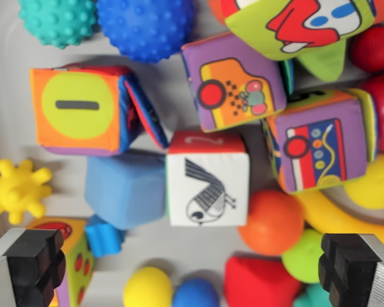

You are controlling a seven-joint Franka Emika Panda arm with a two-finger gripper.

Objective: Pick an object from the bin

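The wrist view looks straight down into a bin packed with soft toys. A white cube with a black bird drawing lies near the middle, a plain blue block touching its left side. My gripper hovers above them, open, with one black finger pad at the lower left corner and the other at the lower right; nothing is between them. An orange ball sits just right of the bird cube.
An orange cube with a green minus disc, two purple picture cubes, a blue nubby ball, a teal nubby ball, a yellow spiky toy and small balls crowd around.
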